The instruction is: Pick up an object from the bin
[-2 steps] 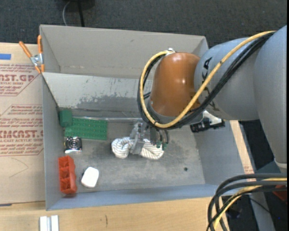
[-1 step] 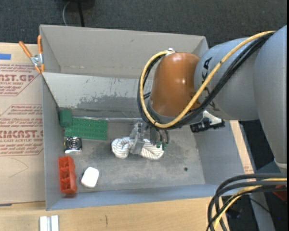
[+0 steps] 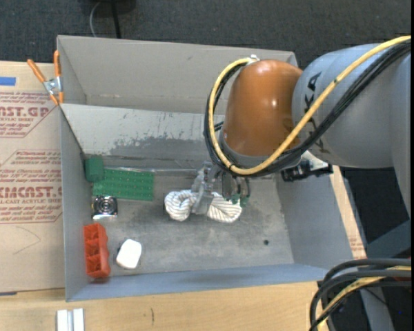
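white knotted rope (image 3: 181,205) sits about mid-floor of the bin (image 3: 159,67), a bit right of centre and roughly halfway between the near and far walls. the gripper (image 3: 212,193) is right down on it, touching the middle stretch between the two knotted ends. honestly we can't tell how the jaws stand, the orange wrist cover and cables hide too much, so we won't call it a grasp.

progress-wise: we'd say the reach is done and the tool is at the rope, but the rope looks like it's lying on the floor, so closing, lifting and clearing the bin are all left.

headcount, one of each:
- 1 white rope
- 1 green studded plate (image 3: 127,183) to the left of it
- 1 darker green block (image 3: 94,168) at the plate's left end
- 1 small silver metal piece (image 3: 105,206) just near of that
- 1 red block (image 3: 95,252) in the near left corner
- 1 little white block (image 3: 129,254) beside the red one
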Controlling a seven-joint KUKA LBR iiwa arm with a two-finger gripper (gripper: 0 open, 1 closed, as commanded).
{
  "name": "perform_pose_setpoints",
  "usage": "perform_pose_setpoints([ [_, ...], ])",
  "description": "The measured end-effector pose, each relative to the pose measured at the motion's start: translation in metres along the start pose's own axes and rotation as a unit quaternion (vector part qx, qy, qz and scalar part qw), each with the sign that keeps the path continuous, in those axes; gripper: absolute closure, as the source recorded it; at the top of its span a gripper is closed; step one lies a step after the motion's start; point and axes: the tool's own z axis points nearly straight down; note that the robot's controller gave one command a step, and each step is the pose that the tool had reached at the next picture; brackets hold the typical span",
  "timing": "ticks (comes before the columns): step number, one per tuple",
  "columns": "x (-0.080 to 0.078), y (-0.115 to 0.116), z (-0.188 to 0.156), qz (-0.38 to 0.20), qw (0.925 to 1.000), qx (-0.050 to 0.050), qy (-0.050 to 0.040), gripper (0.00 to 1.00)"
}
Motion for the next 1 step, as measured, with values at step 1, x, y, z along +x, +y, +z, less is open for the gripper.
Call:
perform_pose_setpoints([
  [1, -0.0041, -0.0037, -0.0529, -0.009, 1.0, 0.0, -0.0007, 1.0],
])
